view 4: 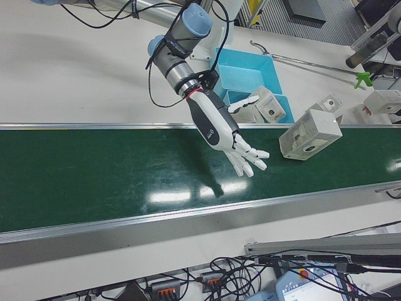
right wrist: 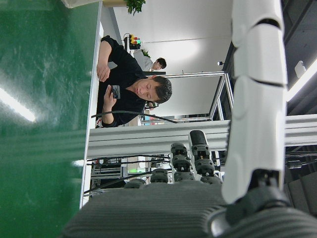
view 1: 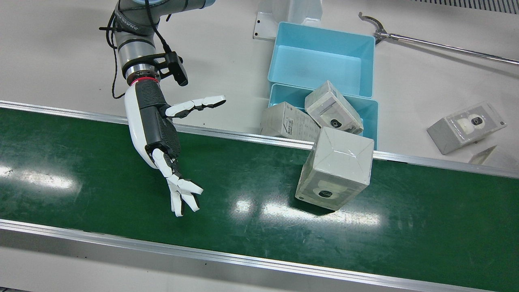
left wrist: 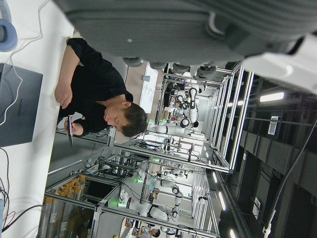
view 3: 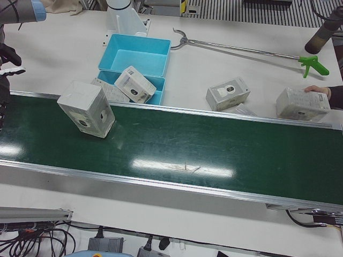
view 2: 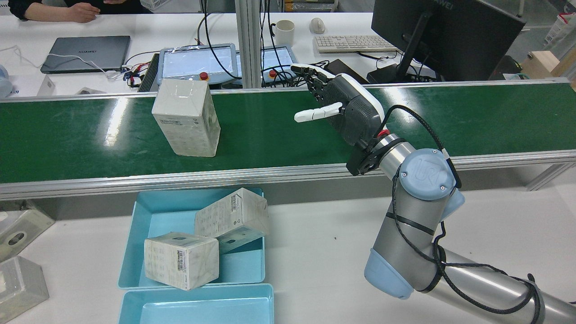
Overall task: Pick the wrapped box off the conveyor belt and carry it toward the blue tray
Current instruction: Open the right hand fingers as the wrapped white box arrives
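The wrapped box (view 1: 334, 170) stands on the green conveyor belt (view 1: 251, 182), near the rail beside the trays; it also shows in the rear view (view 2: 186, 118) and the right-front view (view 4: 310, 135). My right hand (view 1: 162, 138) hovers over the belt, well to the side of the box, open and empty with its fingers spread, as the rear view (view 2: 346, 108) also shows. A blue tray (view 1: 367, 111) just off the belt holds two wrapped boxes. A second blue tray (view 1: 316, 65) behind it is bare. The grey palm of my left hand (left wrist: 163, 29) shows, with its fingertips and part of its white thumb.
Two more wrapped boxes (view 1: 466, 126) lie on the white table past the trays. A long metal reach tool (view 1: 446, 46) lies at the back. A person's hand rests on another box (view 3: 303, 103). Aluminium rails (view 1: 243, 138) edge the belt.
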Controlling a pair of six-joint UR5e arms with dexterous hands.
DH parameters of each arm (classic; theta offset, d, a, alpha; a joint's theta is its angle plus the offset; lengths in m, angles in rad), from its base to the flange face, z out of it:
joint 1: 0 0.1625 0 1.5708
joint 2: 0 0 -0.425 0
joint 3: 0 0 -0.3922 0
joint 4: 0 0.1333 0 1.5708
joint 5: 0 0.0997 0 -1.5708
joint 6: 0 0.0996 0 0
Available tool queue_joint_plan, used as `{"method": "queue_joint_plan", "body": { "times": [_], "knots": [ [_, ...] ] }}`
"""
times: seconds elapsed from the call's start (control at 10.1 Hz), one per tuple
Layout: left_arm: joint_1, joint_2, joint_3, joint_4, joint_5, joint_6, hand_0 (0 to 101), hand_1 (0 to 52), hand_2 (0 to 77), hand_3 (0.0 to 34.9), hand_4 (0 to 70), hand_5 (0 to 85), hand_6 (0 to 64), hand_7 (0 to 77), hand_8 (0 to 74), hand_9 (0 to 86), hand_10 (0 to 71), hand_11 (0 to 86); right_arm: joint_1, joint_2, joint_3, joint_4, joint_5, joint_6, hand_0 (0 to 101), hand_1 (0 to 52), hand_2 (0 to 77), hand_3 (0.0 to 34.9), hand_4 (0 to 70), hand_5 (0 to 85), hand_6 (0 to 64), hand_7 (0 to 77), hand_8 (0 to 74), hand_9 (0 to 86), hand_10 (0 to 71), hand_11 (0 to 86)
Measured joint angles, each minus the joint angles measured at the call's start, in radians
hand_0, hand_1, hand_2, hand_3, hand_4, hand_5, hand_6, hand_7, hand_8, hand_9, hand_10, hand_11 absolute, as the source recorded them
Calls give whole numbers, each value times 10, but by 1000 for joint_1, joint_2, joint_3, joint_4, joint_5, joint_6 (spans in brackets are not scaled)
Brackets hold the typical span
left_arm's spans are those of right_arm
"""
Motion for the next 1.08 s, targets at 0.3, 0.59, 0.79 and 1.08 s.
{"method": "queue_joint_plan", "body": {
  "times": [0.3, 0.59, 0.79, 1.08],
  "knots": [
    [0, 0, 0, 0, 0, 0, 0, 0, 5, 0, 0, 11, 5, 5, 5, 5, 5, 5, -11, 1, -33, 0, 0, -6, 475, 147, 104, 0, 87, 229, 38, 38, 11, 38, 0, 5],
    [0, 0, 0, 0, 0, 0, 0, 0, 5, 0, 0, 11, 5, 0, 5, 0, 5, 5, -16, 2, -46, 0, 0, -6, 474, 147, 104, 0, 104, 229, 38, 38, 5, 38, 0, 5],
    [0, 0, 0, 0, 0, 0, 0, 0, 5, 0, 0, 11, 5, 5, 5, 0, 0, 5, -17, 3, -47, 1, 0, -6, 476, 147, 104, 0, 93, 224, 38, 38, 11, 38, 0, 5],
    [0, 0, 0, 0, 0, 0, 0, 0, 5, 0, 0, 11, 5, 0, 5, 0, 5, 5, -17, 3, -48, 0, 0, -7, 476, 147, 104, 0, 104, 218, 38, 38, 11, 38, 0, 5]
  ]
}}
